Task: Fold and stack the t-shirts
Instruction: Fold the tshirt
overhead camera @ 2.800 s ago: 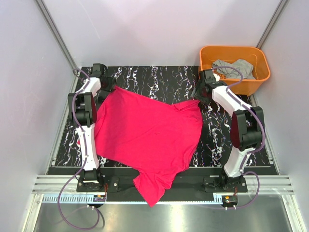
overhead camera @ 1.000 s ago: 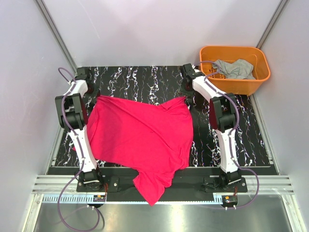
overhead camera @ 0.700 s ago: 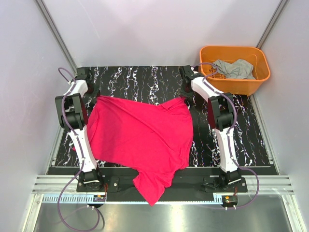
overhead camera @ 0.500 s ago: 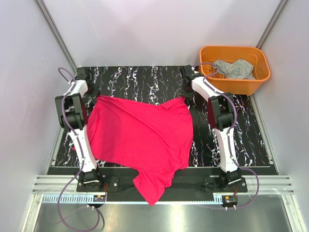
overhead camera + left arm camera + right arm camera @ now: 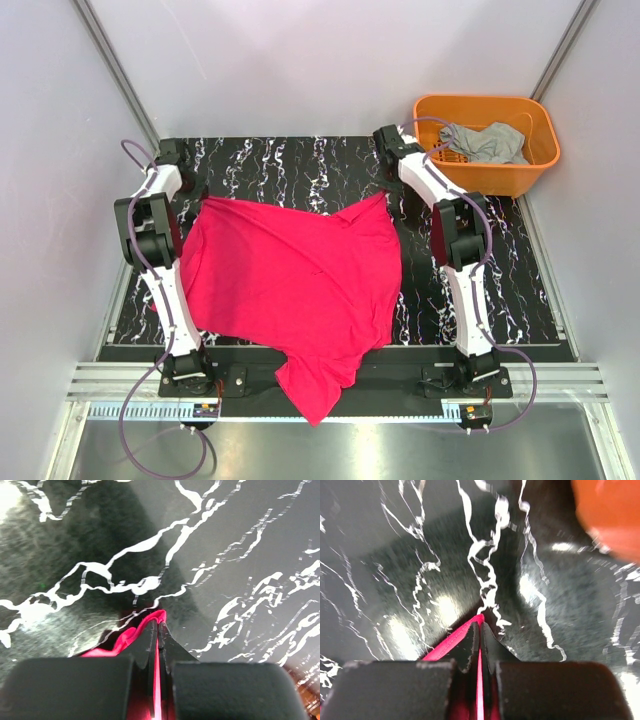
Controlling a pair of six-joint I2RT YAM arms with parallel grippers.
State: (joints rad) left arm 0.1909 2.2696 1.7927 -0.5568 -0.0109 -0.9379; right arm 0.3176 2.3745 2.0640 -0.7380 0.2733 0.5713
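Observation:
A red t-shirt (image 5: 300,275) lies spread on the black marbled table (image 5: 300,165), with its near part hanging over the front edge. My left gripper (image 5: 192,192) is shut on the shirt's far left corner; the left wrist view shows red cloth (image 5: 131,636) pinched between the closed fingers of the left gripper (image 5: 158,625). At the far right corner, my right gripper (image 5: 388,190) is also shut on the shirt, and a red hem (image 5: 451,642) runs into the closed tips of the right gripper (image 5: 480,622). A grey t-shirt (image 5: 487,140) lies crumpled in the orange basket (image 5: 485,100).
The orange basket stands at the table's far right corner, just right of my right arm. Grey walls with metal rails close in the table on three sides. An aluminium rail (image 5: 330,385) runs along the front by the arm bases.
My right gripper has closed on the shirt's far right corner, and that corner has shifted slightly towards the far left. The left gripper has also closed on its corner.

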